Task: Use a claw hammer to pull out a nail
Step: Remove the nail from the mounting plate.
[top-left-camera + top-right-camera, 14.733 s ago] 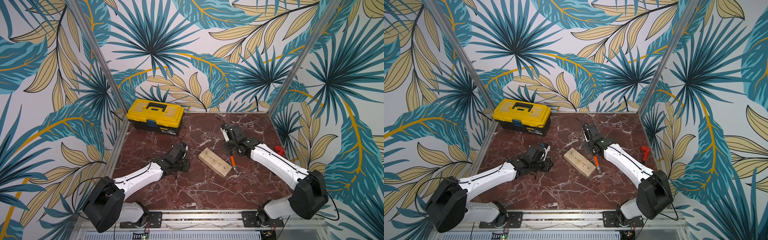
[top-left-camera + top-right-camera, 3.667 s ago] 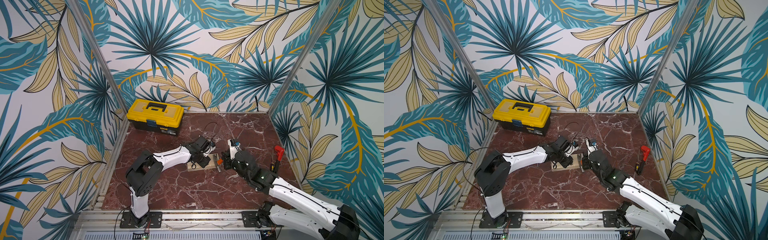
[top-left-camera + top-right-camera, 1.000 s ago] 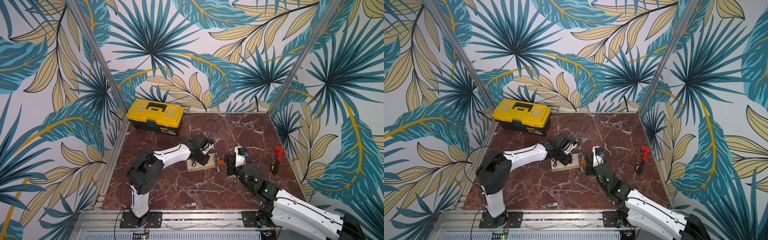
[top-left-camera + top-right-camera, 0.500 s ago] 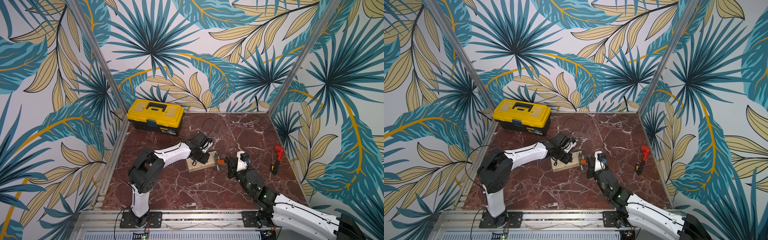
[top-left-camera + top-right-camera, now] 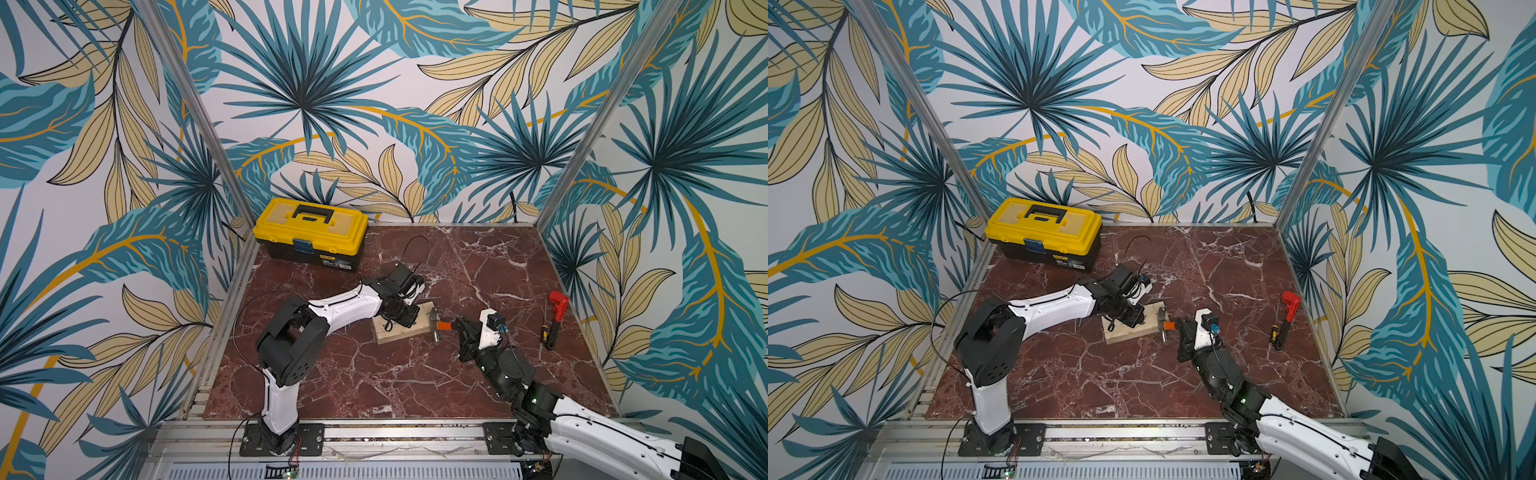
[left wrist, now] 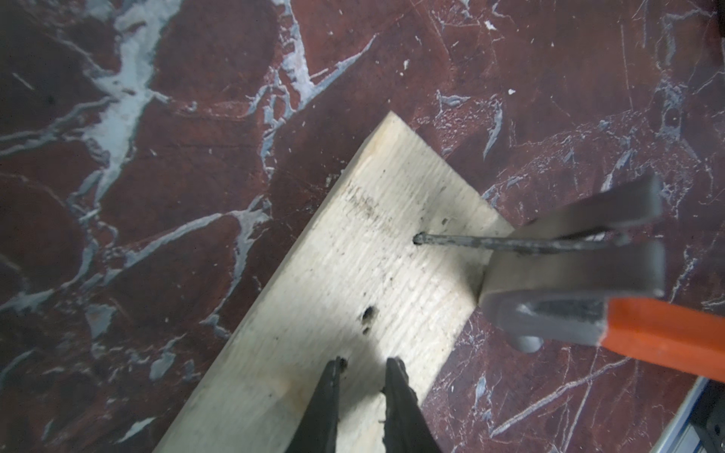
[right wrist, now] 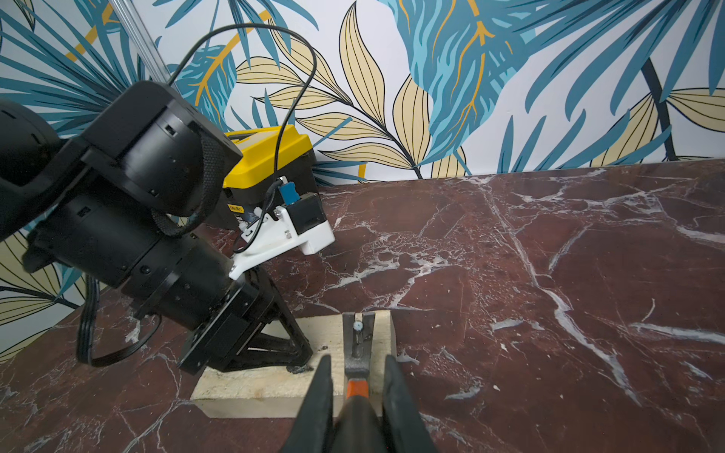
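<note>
The red marble worktop [image 5: 478,257] carries a wooden block [image 5: 395,334], partly hidden under the left gripper [image 6: 365,366], whose narrowly parted tips rest on the wood with nothing between them. The right gripper [image 7: 357,364] clamps the claw hammer [image 6: 569,274], covering its black shaft. The hammer's head sits at the block's end. The nail [image 6: 510,244] runs from a hole in the wood through the claw, its head blurred.

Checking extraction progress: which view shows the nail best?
Left wrist: the nail shows full length, from wooden block into the claw hammer fork. Right wrist shows only its head; in both top views it is too small.
</note>
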Robot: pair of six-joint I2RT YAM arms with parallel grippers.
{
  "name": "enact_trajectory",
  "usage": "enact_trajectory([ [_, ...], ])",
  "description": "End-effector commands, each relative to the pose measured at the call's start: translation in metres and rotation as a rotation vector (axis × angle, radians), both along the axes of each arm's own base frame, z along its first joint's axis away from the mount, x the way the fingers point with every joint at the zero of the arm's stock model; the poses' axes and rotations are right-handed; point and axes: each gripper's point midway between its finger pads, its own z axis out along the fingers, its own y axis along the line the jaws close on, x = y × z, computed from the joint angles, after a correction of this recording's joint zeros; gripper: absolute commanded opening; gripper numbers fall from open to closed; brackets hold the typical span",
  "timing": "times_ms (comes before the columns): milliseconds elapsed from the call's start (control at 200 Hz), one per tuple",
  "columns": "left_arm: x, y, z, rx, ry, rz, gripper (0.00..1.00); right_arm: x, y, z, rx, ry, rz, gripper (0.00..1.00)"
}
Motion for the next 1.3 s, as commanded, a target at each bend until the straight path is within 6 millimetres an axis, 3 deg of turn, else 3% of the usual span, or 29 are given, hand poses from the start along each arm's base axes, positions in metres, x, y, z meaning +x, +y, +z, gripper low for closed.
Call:
enact_trajectory([
  [0,-0.110,0.054,-0.111,0.278,0.460,-0.049,0.22,-0.007,-0.001,-0.017,-0.025,0.048,0.022,0.00],
  [235,-0.106,0.055,-0.111,0.292,0.438,-0.046,0.24,-0.011,-0.008,0.011,0.016,0.006,0.012,0.00],
  [661,-0.060,0.046,-0.071,0.229,0.270,-0.022,0.25,-0.004,-0.009,0.074,-0.075,0.004,-0.021,0.00],
  [791,-0.052,0.039,-0.057,0.192,0.232,-0.025,0.27,-0.004,-0.008,0.075,-0.092,0.044,-0.019,0.00],
  [926,-0.049,0.040,-0.056,0.184,0.231,-0.022,0.27,-0.008,-0.018,0.069,-0.076,0.088,-0.050,0.00],
  [1086,-0.051,0.041,-0.058,0.185,0.241,-0.029,0.27,-0.011,-0.025,0.040,-0.120,0.192,-0.080,0.00],
  [1297,-0.054,0.042,-0.061,0.188,0.250,-0.037,0.27,-0.003,-0.005,0.026,-0.126,0.265,-0.050,0.00],
])
